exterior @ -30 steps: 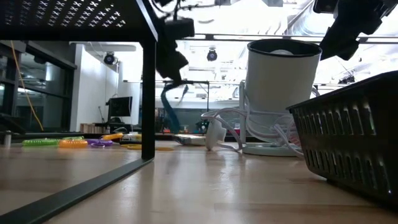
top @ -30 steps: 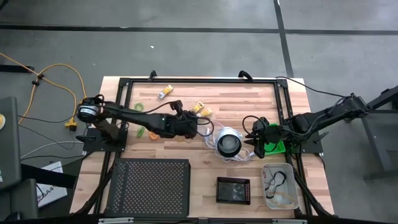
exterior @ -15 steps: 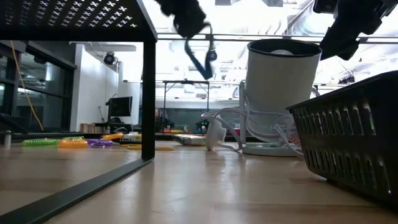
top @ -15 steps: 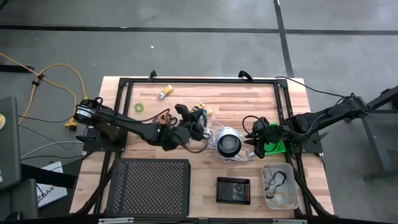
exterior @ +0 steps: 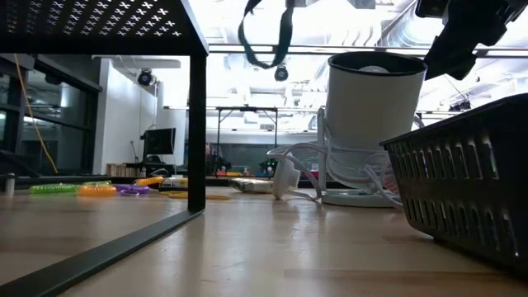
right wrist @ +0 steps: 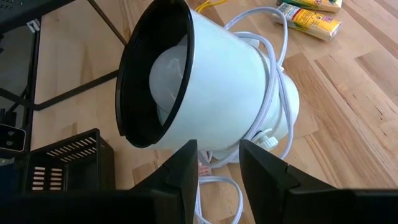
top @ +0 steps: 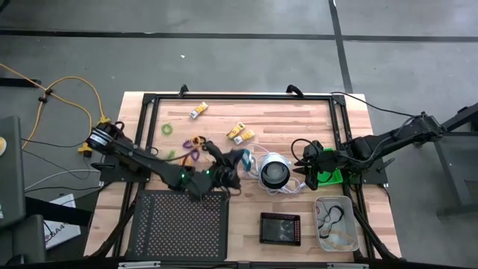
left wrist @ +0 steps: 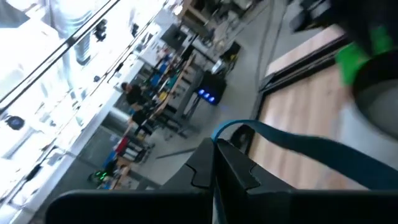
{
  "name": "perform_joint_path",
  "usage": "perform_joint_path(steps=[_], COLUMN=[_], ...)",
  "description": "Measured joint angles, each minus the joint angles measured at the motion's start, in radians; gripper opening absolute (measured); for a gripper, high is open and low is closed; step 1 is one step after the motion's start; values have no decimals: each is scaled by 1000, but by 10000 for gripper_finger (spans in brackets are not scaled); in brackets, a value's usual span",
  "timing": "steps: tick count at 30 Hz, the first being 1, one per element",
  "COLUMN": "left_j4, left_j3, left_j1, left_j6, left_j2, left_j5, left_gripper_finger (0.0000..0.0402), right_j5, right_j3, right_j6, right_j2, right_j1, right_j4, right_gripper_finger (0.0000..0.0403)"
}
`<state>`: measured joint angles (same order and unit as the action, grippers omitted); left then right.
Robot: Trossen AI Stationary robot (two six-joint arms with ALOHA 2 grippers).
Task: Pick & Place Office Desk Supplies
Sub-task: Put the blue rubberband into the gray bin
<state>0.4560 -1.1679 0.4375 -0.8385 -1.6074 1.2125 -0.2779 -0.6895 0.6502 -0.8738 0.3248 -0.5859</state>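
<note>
My left gripper (top: 240, 159) is up above the table's middle, shut on a thin teal cord (left wrist: 292, 147). In the low view the cord (exterior: 264, 41) hangs as a loop high over the wood. Three yellow-and-white packs (top: 240, 133) (top: 198, 110) lie on the far part of the table. Green (top: 167, 128), purple (top: 187, 155) and orange-brown (top: 197, 140) loops lie left of the middle. My right gripper (top: 305, 170) waits open and holds nothing. Its fingers (right wrist: 186, 171) point at a round white-and-black object (right wrist: 205, 93). My left gripper pinches the teal cord between its two shut fingers. The cord comes out at the fingertips (left wrist: 219, 138) and runs away from them as a flat band. It hangs in a slack loop (exterior: 276, 49) below the gripper, lifted clear of the table.
The white-and-black object (top: 275, 172) with its white cord stands right of the left gripper. A green tray (top: 332, 178) lies under the right arm. A clear tray (top: 334, 222) and a black tray (top: 280, 228) are at the near right. A black mesh panel (top: 179, 224) is at the near left.
My left gripper has risen and swung toward the table's near edge and a little toward the white-and-black object, rolling as it went. It has stayed shut on the teal cord, which hung long before and is now drawn up into a short loop high above the table.
</note>
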Motion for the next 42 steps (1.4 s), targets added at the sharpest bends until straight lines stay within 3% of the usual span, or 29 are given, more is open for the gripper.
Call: perform_joint_path(steps=[6,12,26,34,42], left_j4=[0,51,61,59,29], left_j3=[-1,-22,-359,-424,-425], left_j1=[69,61,25,-9,-26], left_j6=[124,199,79,165,211], left_j2=[-48,-128,-388,-468,-468], left_j5=[-77,-196,-388,-598,-613], left_gripper_finger=[0,0,0,0,0], right_j5=[0,0,0,0,0], right_j3=[0,0,0,0,0], right_j6=[0,0,0,0,0], right_j2=[0,0,0,0,0], right_j1=[0,0,0,0,0], right_j4=[0,0,0,1,1], right_gripper_finger=[105,105,105,105,105])
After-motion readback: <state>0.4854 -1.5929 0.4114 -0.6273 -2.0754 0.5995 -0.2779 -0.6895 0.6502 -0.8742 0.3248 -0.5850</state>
